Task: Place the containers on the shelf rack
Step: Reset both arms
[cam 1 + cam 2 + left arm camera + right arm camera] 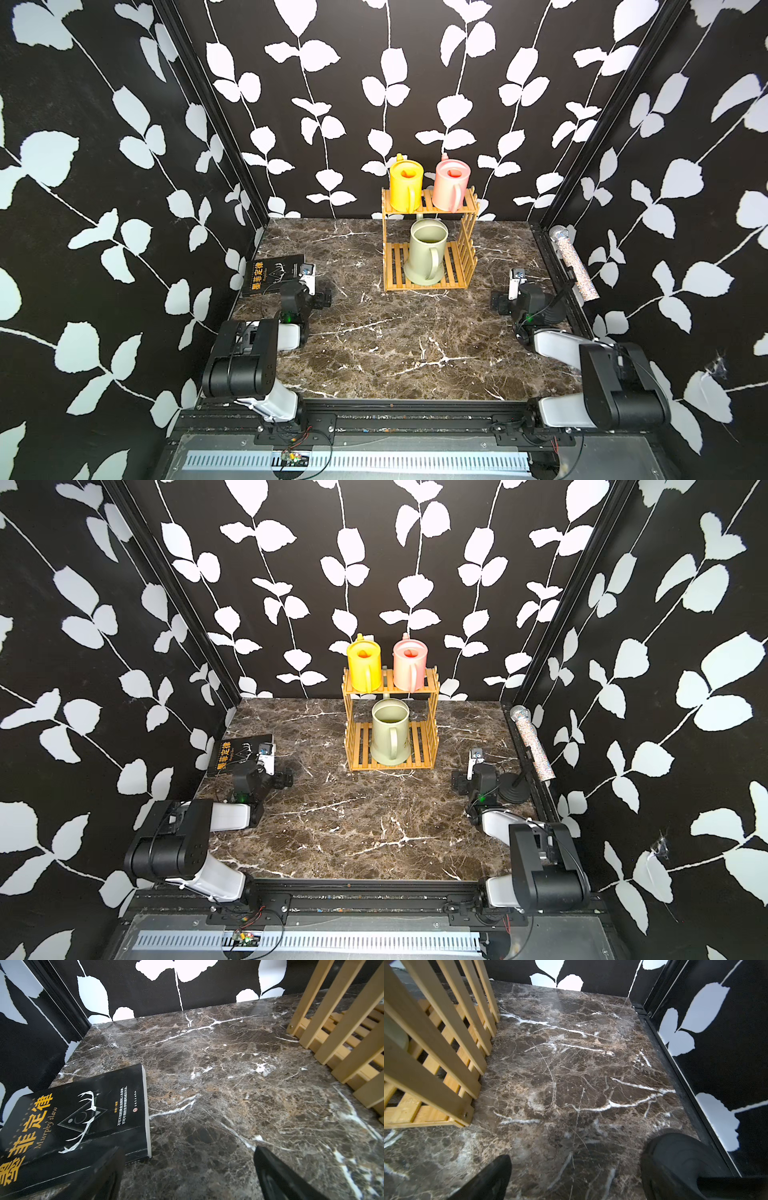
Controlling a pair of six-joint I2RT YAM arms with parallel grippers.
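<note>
The shelf rack (428, 212) (390, 692) stands at the back middle of the marble table. On its upper tier a yellow container (405, 183) and a pink container (451, 185) stand upright side by side. The pale green container (426, 253) (388, 733) sits upright on the lower tier, handle toward the front. My left gripper (316, 286) (188, 1150) is low at the table's left, open and empty, well apart from the rack (332, 1043). At the right, my right gripper (509, 291) (574, 1159) is likewise open and empty beside the rack (436, 1043).
A black book (272, 274) (72, 1122) lies flat by the left wall, just beyond my left gripper. A glittery microphone (573, 266) leans on a stand whose round black base (515, 789) sits close beside my right gripper. Patterned walls enclose three sides.
</note>
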